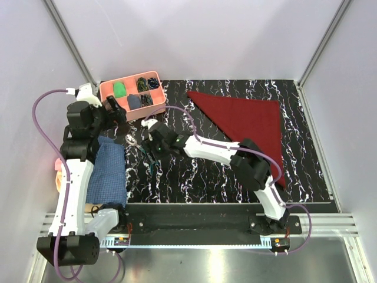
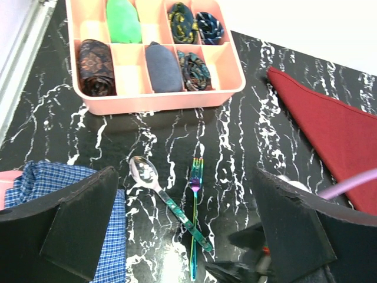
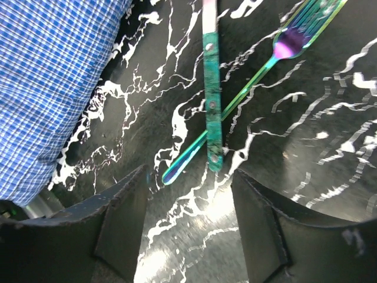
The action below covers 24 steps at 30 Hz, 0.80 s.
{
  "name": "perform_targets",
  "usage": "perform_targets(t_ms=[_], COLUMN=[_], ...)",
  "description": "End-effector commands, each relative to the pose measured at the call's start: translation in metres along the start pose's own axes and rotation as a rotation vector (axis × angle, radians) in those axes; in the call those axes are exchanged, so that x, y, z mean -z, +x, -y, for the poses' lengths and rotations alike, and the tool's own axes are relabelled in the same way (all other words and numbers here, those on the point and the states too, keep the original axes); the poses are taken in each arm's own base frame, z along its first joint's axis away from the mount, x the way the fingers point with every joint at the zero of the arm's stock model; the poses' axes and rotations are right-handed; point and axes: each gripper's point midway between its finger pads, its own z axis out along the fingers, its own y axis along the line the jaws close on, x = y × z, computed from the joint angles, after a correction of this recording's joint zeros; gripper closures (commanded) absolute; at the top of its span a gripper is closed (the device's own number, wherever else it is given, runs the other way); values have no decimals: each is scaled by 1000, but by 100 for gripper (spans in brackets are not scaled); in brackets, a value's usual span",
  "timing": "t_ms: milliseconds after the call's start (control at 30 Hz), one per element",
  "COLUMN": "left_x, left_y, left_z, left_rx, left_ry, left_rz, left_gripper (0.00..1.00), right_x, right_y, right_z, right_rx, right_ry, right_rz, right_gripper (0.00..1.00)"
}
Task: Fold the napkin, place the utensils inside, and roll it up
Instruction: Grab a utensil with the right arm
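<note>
The dark red napkin [image 1: 247, 121] [image 2: 330, 130] lies folded into a triangle at the back right of the black marble table. A silvery spoon [image 2: 144, 171] with a teal handle [image 3: 211, 100] crosses over a teal-purple fork [image 2: 196, 177] [image 3: 288, 41] left of centre. My right gripper [image 1: 154, 147] [image 3: 188, 177] hovers low just short of the handle ends, open, nothing between its fingers. My left gripper [image 1: 115, 109] [image 2: 185, 174] hangs wide open by the front left corner of the pink tray, holding nothing.
A pink compartment tray [image 1: 131, 88] [image 2: 165, 103] with rolled ties and cloths stands at the back left. A blue checked cloth [image 1: 109, 171] [image 3: 53, 76] lies along the left edge beside the utensils. Enclosure walls close in on both sides.
</note>
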Motion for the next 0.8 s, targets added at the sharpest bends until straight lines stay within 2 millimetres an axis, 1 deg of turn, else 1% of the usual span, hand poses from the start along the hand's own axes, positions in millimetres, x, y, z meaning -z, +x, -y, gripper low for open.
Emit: perform_targets(t_ms=[0,33,100,133,200,233,267,333,500,533,700,733,767], left_x=[8,9,9,8,8,8,7,6,6,6,6,7,7], left_y=[-19,-19,-19,-19,-18,-18,-17,-17,-16,-16,-16,-16,-17], left_z=[13,13,12,12,14,13,13,12,13,13,13,13,14], left_rx=[-8,-8,-7,-5,-3,1,1,4,9,9,11,11,10], left_ry=[69,69,67,68,77,74,76,74,80,83,80,82,86], left_rz=[73,74,73,71,69,67,63,60,58,58,58,59,61], left_gripper=[1,1,1,1,1,1,1,1,1,1,1,1,1], right_x=[-14,-21,-24,-31,-35,-41,-41,-46,-49,-52,-56,-59,-60], right_y=[2,9,7,10,7,10,6,9,7,10,12,16,15], right_z=[-2,-5,-8,-5,-4,0,0,4,10,11,10,11,11], right_rx=[34,59,83,99,108,115,119,134,160,162,168,169,169], right_ry=[80,84,89,102,120,130,136,153,179,181,170,171,168], right_rz=[5,-8,-7,-14,-7,-15,-8,-14,-9,-16,-27,-38,-37], right_gripper=[35,36,39,39,41,41,41,41,42,42,47,48,51])
